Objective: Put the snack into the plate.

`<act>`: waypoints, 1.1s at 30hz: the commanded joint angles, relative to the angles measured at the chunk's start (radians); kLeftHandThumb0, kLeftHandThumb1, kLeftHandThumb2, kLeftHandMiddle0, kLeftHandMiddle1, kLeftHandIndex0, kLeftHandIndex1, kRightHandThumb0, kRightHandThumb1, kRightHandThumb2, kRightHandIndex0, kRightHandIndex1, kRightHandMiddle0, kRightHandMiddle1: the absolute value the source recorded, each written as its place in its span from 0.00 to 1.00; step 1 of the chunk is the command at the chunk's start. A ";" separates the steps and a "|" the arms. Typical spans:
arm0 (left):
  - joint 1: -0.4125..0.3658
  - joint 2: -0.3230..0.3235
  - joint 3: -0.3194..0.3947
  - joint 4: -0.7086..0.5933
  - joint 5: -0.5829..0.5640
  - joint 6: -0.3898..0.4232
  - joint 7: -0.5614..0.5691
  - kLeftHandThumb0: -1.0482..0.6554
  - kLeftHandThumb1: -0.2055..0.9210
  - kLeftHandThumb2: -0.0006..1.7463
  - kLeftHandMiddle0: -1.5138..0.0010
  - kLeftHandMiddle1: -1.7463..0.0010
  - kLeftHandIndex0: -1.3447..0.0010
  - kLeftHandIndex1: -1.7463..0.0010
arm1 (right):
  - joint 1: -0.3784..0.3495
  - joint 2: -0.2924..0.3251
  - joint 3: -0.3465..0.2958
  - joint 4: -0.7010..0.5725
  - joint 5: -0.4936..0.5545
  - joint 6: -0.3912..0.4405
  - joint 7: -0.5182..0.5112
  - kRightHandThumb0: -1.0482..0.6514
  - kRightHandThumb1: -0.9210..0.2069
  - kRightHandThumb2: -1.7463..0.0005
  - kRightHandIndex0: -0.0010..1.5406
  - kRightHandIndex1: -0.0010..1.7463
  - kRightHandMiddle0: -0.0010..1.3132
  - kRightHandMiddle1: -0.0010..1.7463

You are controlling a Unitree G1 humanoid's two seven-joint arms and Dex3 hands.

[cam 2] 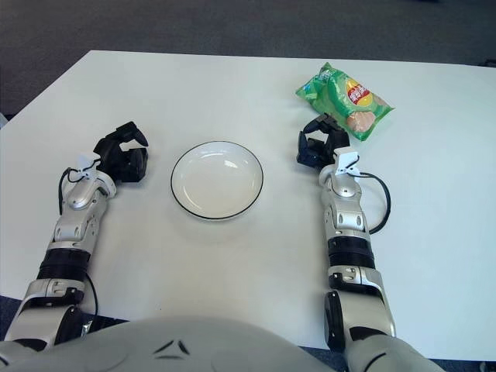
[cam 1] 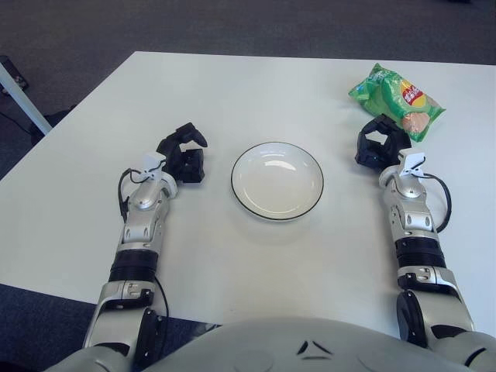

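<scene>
My right hand (cam 1: 380,144) has its fingers loosely curled with nothing in them, the tips just short of the green snack bag (cam 1: 397,99) lying near the far right of the white table (cam 1: 232,85). My left hand (cam 1: 183,154) sits left of the plate (cam 1: 277,180), fingers curled and holding nothing. The plate stands between my hands, well apart from the bag.
</scene>
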 commanded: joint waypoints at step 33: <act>0.092 -0.048 -0.019 0.063 0.025 0.007 0.028 0.31 0.37 0.83 0.16 0.00 0.48 0.00 | 0.088 0.034 -0.019 -0.085 0.122 0.144 0.135 0.33 0.55 0.24 0.83 1.00 0.48 1.00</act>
